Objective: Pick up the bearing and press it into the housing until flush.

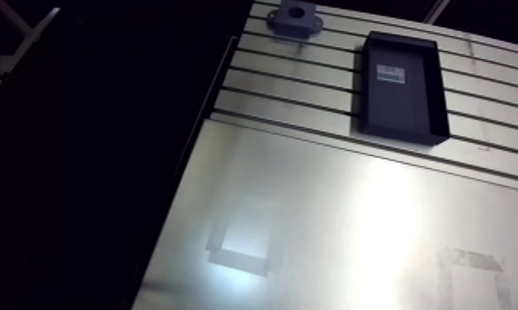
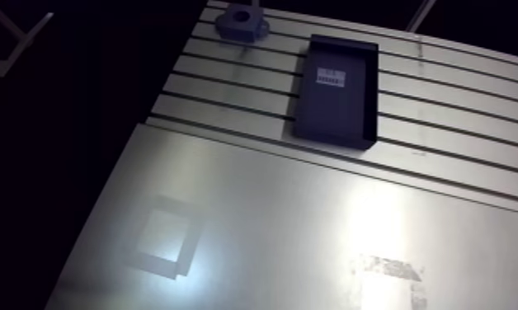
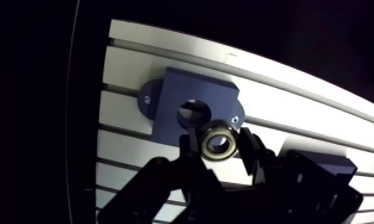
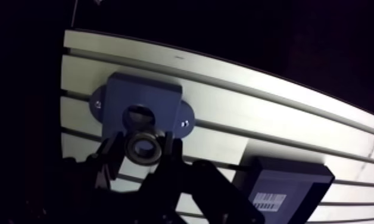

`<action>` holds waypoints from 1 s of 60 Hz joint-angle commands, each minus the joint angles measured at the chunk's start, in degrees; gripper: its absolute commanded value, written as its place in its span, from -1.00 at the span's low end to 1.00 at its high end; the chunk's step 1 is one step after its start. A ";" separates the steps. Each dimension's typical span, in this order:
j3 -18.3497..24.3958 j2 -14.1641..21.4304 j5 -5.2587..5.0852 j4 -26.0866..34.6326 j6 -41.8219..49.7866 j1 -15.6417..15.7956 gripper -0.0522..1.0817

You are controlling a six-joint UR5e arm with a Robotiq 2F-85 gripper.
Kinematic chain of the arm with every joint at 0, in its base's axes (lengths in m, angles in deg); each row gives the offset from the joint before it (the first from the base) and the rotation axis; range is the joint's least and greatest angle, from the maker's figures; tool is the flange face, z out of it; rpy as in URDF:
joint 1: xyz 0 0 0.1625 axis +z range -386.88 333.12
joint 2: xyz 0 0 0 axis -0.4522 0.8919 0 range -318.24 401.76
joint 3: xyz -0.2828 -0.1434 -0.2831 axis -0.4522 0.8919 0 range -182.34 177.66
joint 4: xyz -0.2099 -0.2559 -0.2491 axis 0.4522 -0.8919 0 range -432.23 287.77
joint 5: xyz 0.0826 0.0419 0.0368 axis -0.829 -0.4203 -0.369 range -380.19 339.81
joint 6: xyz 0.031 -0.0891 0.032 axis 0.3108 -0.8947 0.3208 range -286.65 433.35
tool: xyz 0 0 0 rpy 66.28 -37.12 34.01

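Slotted aluminium desk [image 1: 312, 82] under bright light, with a dark surround on all sides.

1. Bearing [image 3: 218, 143]: a metal ring with a pale inner race. It sits clear of the desk, clamped between the two fingers [image 3: 249, 152]. Its open centre faces the wrist camera.

2. Pincer [image 4: 143, 149]: narrow, closed on the bearing, with one finger against each side of the outer ring.

3. Housing [image 3: 183, 89]: a dark-blue block directly ahead of the pincer, seated on the slotted part of the desk. Its round bore [image 3: 192, 111] is unoccupied. In the wrist view the bearing overlaps the near edge of the bore. Contact between bearing and housing cannot be determined. A rounded mounting ear [image 3: 146, 100] projects from each side of the block.

4. Tray [image 1: 407, 107]: a black rectangular tray with low walls, lying on the slots well apart from the housing. In the arm view the tray lies at about 4 o'clock from the housing. A pale label [image 1: 390, 72] lies on the tray floor, toward its 12 o'clock end.

5. Desk, remainder: at 6 o'clock from the tray the slots end and a smooth reflective plate [image 1: 312, 214] begins.
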 commanded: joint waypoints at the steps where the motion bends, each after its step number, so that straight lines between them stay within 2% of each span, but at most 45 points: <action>1: 1.16 -0.93 0.14 0.30 0.01 0.73 0.48; 16: 1.16 -1.89 0.14 0.31 0.01 1.63 0.48; 60: 1.07 -3.05 0.23 0.22 -0.08 1.64 0.48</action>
